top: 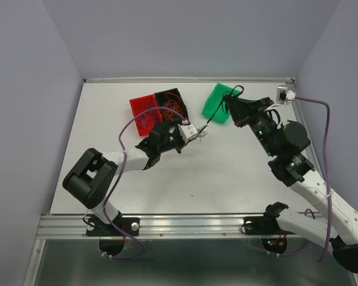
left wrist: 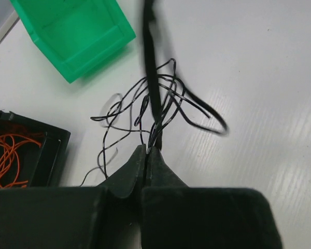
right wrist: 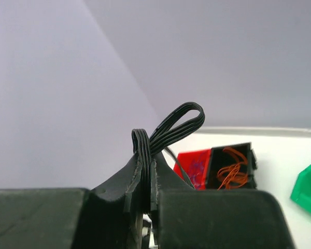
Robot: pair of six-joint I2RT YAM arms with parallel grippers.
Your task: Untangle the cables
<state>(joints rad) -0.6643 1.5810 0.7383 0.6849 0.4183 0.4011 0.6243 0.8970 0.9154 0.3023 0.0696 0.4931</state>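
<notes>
Pinches black cables [left wrist: 160, 104] in left tool [left wrist: 146, 150], clenched. Loose curls fan just beyond tips, over white counter [left wrist: 259, 78]. Clamps flat black cable band [right wrist: 179, 122] in right tool [right wrist: 147, 174], likewise clenched, loop rising above tips. Shows thin black line running between both tools, near green bin [top: 215, 108]. Keeps orange cables [top: 174, 107] inside black bin [top: 170, 91], purple cables [top: 146, 119] inside red bin [top: 134, 107].

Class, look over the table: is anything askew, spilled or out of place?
The green bin sits skewed, apart from the red bin and black bin, which stand side by side. A black cable tangle spreads loose by the left gripper, outside every bin.
</notes>
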